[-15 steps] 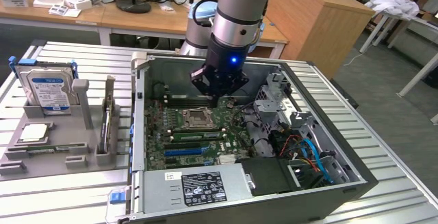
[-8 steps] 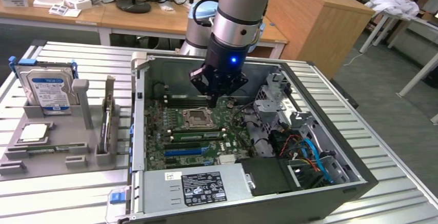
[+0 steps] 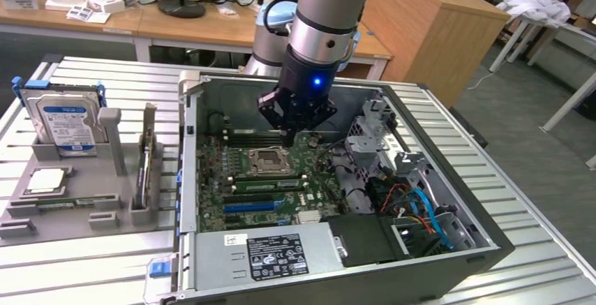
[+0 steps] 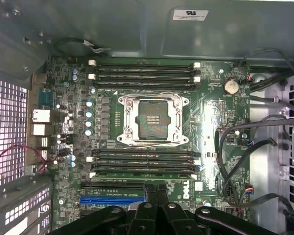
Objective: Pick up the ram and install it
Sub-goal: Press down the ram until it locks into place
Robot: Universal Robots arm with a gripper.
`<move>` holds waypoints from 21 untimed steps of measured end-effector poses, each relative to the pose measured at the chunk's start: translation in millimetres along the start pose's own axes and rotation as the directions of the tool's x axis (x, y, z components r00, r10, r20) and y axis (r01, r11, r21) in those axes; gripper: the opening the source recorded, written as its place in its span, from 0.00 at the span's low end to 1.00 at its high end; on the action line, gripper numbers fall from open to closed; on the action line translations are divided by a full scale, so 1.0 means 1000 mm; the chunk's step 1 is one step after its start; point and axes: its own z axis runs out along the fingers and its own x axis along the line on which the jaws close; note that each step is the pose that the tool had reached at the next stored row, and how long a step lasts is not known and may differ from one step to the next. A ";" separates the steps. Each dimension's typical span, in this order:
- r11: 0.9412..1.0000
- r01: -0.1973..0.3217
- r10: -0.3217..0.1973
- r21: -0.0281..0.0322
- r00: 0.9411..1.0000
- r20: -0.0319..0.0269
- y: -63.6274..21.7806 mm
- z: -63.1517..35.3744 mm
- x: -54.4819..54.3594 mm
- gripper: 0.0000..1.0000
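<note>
The ram (image 4: pixel 143 170) is showing as a thin green edge in a slot just beside the processor socket (image 4: pixel 151 119), and it looks seated, though I cannot tell how fully (in the exterior view it is sitting at (image 3: pixel 267 181)). From the exterior view's left, a grey fixture (image 3: pixel 116 137) is holding a hard drive (image 3: pixel 63 125), a silver chip (image 3: pixel 47 181) and another green stick (image 3: pixel 63 201). Next, the open computer case (image 3: pixel 191 179) is walling in the motherboard (image 4: pixel 210 122). The gripper (image 3: pixel 287 136) is hanging over the board, fingers (image 4: pixel 148 193) pressed together and gripping nothing, near the ram. Further right, cables (image 3: pixel 419 204) are crowding the case's far side.
</note>
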 end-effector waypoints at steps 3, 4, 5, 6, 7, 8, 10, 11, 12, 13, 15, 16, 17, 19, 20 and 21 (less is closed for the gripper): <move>1.000 -0.004 0.004 -0.001 1.000 -0.001 0.0000 0.0001 0.000 0.11; 1.000 -0.004 0.004 -0.001 1.000 -0.001 0.0000 0.0001 0.000 0.11; 1.000 -0.004 0.004 -0.001 1.000 -0.001 0.0000 0.0001 0.000 0.11; 1.000 -0.004 0.004 -0.001 1.000 -0.001 0.0000 0.0000 0.000 0.11; 1.000 -0.004 0.004 -0.001 1.000 -0.002 0.0000 0.0000 0.000 0.11; 1.000 -0.004 0.004 -0.001 1.000 -0.002 0.0000 0.0000 0.000 0.11; 1.000 -0.010 0.010 -0.001 1.000 -0.003 -0.0001 -0.0001 0.000 0.11; 1.000 -0.016 0.016 -0.001 1.000 -0.003 0.0000 -0.0002 0.000 0.11; 1.000 -0.022 0.022 -0.001 1.000 -0.003 0.0000 -0.0003 0.000 0.11; 1.000 -0.027 0.027 -0.001 1.000 -0.003 0.0000 -0.0004 0.000 0.11; 0.999 -0.035 0.035 -0.001 0.999 -0.002 0.0000 -0.0010 0.000 0.11; 0.999 -0.035 0.035 -0.001 0.999 -0.002 0.0000 -0.0011 0.000 0.11; 0.999 -0.035 0.035 -0.001 0.999 -0.002 0.0000 -0.0012 0.000 0.11; 0.999 -0.035 0.035 0.000 0.999 -0.002 0.0000 -0.0020 0.000 0.11; 0.999 -0.035 0.035 0.000 0.999 -0.002 0.0001 -0.0029 0.000 0.11; 0.999 -0.035 0.035 -0.001 0.999 -0.002 0.0002 -0.0040 0.000 0.11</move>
